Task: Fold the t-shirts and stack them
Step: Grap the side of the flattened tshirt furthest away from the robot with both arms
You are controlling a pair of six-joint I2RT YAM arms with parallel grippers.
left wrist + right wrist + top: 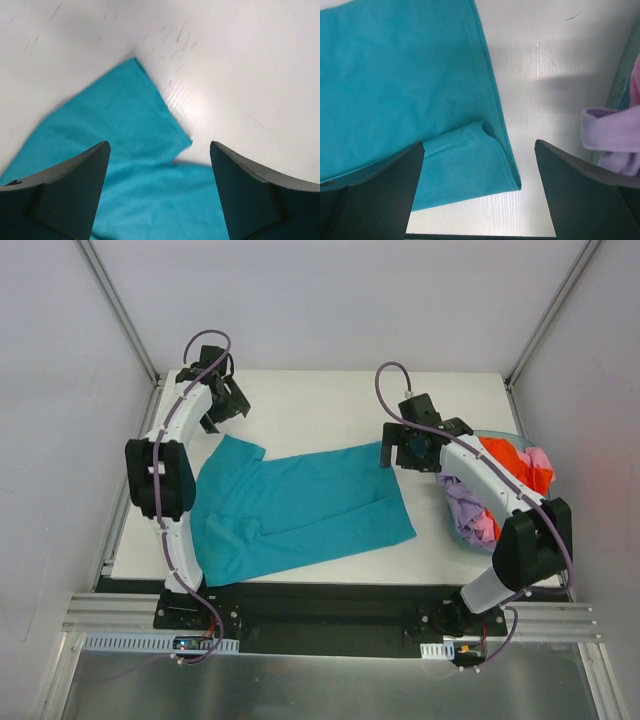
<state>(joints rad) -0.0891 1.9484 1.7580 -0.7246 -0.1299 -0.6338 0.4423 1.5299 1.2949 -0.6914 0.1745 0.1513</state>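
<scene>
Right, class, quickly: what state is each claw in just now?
Left claw: open, empty, above the teal t-shirt.
Right claw: open, empty, above the same shirt's corner.

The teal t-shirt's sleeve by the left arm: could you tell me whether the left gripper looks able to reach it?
Probably yes: the left gripper is open right above the sleeve, which lies flat on the table with nothing covering it.

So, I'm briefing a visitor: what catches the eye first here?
A teal t-shirt lies spread across the middle of the white table. At the right edge, a bright heap of orange, pink and lilac clothes sits under the right arm. The left fingers and right fingers hang open near the shirt's far corners.
</scene>
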